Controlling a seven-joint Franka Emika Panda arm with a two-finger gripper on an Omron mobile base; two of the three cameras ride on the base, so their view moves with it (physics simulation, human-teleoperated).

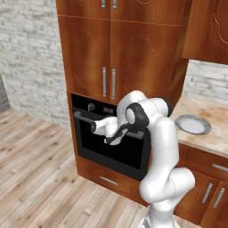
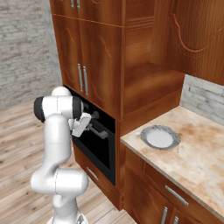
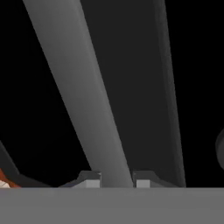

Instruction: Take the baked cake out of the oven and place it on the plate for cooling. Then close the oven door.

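The black oven sits in the wood surround, and its glass oven door stands upright against the front. The door's silver bar handle runs between my fingertips. My gripper is shut on that bar, with one tip on each side of it. From the base views the gripper is at the handle, near the top of the door. The round grey-rimmed plate lies on the counter to the right of the oven. The baked cake is hidden.
Tall brown cabinet doors rise above the oven and a drawer sits below it. The marble counter extends right, with lower cabinets under it. Wood floor lies open to the left.
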